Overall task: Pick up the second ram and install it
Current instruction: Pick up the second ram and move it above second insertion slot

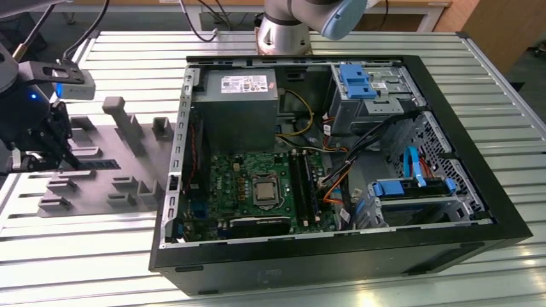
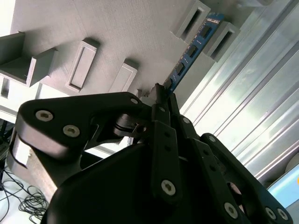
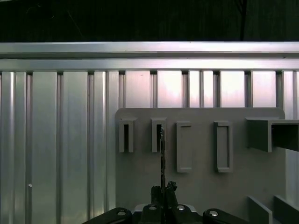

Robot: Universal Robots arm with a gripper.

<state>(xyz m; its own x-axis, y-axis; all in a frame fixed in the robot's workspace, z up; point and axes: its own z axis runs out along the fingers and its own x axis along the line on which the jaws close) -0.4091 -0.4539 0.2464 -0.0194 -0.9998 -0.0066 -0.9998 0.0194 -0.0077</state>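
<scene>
Holds the ram (image 2: 192, 50) on edge, pincer (image 2: 161, 94) clamped on its near end; far end by a slotted block (image 3: 158, 121), likely for a straight lift.

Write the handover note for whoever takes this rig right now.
Gripper: shut on the near end of the second ram, over the grey fixture plate at the exterior view's left.
Second ram: on edge, its far end at a slotted block on the plate. Whether it is clear of the slot cannot be told.
Done: the grasp.
Left: the strip is not yet at the motherboard inside the open computer case. Carrying and seating remain.
</scene>
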